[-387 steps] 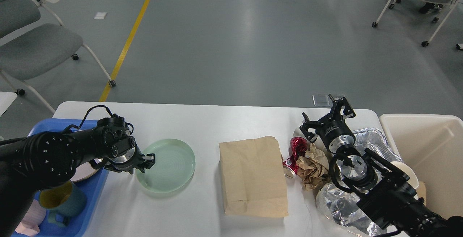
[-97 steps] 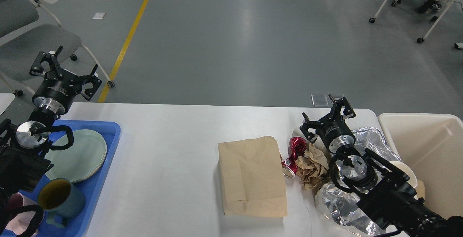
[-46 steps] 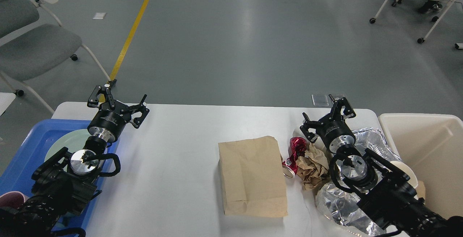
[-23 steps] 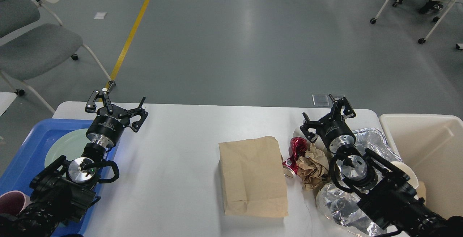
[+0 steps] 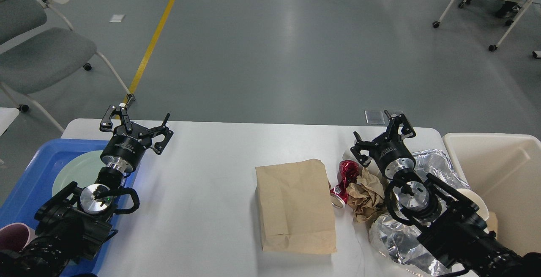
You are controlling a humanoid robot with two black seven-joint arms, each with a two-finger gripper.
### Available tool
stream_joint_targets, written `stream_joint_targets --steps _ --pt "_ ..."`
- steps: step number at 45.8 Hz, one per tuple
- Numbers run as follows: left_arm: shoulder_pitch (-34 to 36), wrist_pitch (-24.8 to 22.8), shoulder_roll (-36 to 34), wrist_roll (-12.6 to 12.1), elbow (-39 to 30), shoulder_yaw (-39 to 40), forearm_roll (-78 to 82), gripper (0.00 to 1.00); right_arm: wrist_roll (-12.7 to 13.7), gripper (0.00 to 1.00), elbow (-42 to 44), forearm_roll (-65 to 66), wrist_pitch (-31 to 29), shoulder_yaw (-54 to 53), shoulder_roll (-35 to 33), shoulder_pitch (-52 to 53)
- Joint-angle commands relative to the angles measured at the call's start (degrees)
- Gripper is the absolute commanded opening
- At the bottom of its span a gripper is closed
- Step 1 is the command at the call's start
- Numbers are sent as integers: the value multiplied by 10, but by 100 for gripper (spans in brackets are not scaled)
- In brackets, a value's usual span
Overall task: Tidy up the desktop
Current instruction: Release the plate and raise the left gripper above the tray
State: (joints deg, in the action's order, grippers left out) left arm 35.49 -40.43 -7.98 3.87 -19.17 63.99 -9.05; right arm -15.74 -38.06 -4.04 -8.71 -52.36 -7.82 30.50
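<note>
While the desktop [image 5: 203, 184] fills the lower frame, our left gripper [image 5: 136, 121] hovers at left, fingers wide apart, empty. Our right gripper [image 5: 382, 135], fingers likewise spread, holds nothing above the red can [image 5: 345, 174] and crumpled paper [image 5: 367, 192].

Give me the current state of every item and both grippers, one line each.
left gripper: open, empty
right gripper: open, empty
green plate: in blue tray
paper bag: flat on desktop
red can: crushed, on its side
brown paper: crumpled
foil: crumpled
cream bin: open
</note>
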Motion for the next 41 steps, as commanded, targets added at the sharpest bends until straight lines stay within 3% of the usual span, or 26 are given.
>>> stream_joint_targets --steps 1,30,41 --pt "0 0 1 0 0 0 0 96 0 100 0 0 0 0 0 0" --pt "0 0 0 0 0 0 0 96 5 100 -3 -3 0 0 3 29" --pt "0 0 1 0 0 0 0 96 6 100 1 -4 4 -3 -63 55"
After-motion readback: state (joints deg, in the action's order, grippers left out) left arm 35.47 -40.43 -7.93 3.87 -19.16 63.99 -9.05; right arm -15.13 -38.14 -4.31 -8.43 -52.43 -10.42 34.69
